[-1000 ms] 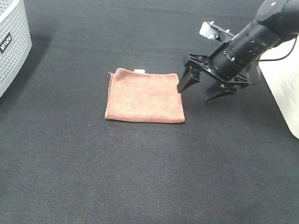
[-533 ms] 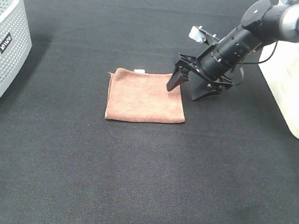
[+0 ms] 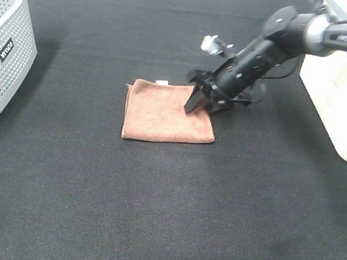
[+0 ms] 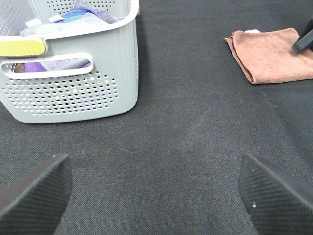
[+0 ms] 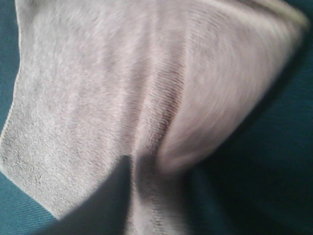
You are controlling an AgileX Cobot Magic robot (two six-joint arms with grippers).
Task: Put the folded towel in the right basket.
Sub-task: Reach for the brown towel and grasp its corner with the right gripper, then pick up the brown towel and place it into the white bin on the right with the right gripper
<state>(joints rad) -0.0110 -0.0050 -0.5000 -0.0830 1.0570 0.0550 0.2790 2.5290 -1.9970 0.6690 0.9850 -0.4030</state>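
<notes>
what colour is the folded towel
The folded towel is reddish-brown; the exterior high view shows it best.

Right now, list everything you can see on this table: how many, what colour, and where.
folded towel: one, reddish-brown, flat on the middle of the table.
right basket: one, white, at the right edge.
grey perforated basket: one, grey, at the left edge, with blue, purple and yellow items inside.
table cover: one, black, under everything.
right gripper: one, black, closing, at the towel's far right corner, one finger over the cloth.
left gripper: one, black, open, facing the grey basket.
</notes>
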